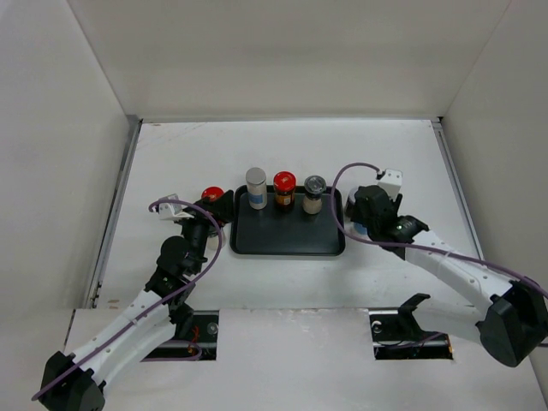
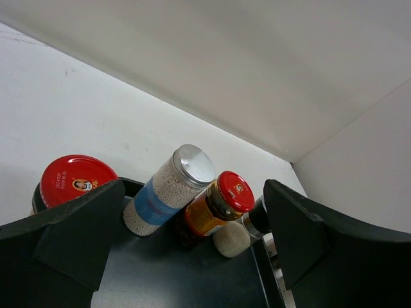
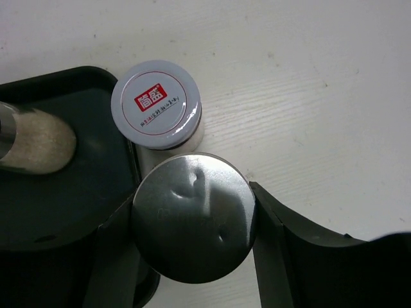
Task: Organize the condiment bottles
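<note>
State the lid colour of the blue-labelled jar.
Silver, on the blue-labelled jar; best in the left wrist view.

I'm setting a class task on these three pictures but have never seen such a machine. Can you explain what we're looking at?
These are two white robot arms bolted to a white table, each ending in a black two-fingered gripper. One picture looks down from above; the other two come from cameras on the wrists. A flat black tray holds a silver-lidded jar with a blue label, a red-lidded jar with an orange label and a dark-capped shaker of pale grains. A second red-lidded jar stands by the tray's left edge, near the open, empty left gripper. The right gripper is closed on a jar with a dented silver lid, next to a white-lidded jar with a red logo.
</note>
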### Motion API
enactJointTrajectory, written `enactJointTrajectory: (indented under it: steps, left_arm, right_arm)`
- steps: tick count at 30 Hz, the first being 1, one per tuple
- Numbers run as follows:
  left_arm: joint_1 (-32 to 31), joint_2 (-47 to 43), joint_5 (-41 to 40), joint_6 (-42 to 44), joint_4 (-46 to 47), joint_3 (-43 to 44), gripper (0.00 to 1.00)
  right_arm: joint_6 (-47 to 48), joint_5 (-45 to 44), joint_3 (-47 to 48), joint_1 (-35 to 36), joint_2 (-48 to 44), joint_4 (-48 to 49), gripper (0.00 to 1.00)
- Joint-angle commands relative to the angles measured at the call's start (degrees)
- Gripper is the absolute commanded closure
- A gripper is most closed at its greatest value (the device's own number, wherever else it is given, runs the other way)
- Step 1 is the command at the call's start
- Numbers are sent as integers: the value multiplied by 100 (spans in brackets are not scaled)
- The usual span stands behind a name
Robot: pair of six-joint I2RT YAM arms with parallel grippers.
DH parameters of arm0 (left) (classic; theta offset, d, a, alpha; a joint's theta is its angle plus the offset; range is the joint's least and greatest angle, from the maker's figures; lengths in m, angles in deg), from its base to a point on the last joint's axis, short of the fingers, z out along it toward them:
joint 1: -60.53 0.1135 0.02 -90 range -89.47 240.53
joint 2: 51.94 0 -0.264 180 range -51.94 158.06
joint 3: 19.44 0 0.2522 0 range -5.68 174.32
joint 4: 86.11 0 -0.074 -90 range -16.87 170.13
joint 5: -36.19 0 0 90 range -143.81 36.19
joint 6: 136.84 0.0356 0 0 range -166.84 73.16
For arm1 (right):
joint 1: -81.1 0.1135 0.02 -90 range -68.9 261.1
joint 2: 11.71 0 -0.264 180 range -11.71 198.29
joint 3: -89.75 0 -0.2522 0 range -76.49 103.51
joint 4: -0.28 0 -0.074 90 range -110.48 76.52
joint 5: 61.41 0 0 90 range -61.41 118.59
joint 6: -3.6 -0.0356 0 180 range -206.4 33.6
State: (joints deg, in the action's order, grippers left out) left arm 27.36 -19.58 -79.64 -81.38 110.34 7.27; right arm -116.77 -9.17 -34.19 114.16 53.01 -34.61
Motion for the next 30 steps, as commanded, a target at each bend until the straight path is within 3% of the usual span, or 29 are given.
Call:
enactJointTrajectory:
  steps: [1,3,8,15,25,26,30]
  left_arm:
    - [-45,-10,78,-44,204,-21,10]
    - [-45,-19,78,-44,204,-29,10]
    - [-36,69,78,-44,248,-29,10]
    - [-27,86,69,-44,257,-29,10]
    - [8,51,60,-44,230,-47,10]
    - [8,51,69,-44,230,-47,10]
    - [8,77,69,-44,248,-47,10]
  right_arm:
    - [-57,-336,15,38,-442,196,50]
    - [188,-618,172,222,-636,162,55]
    - [286,-593,769,933,-734,-85,57]
    - [365,-364,1333,1918,504,652,54]
    - [497,49,1711,2235,1727,1401,48]
    - [480,49,1694,2244,1771,1401,46]
    - [470,58,1536,2279,1754,1418,21]
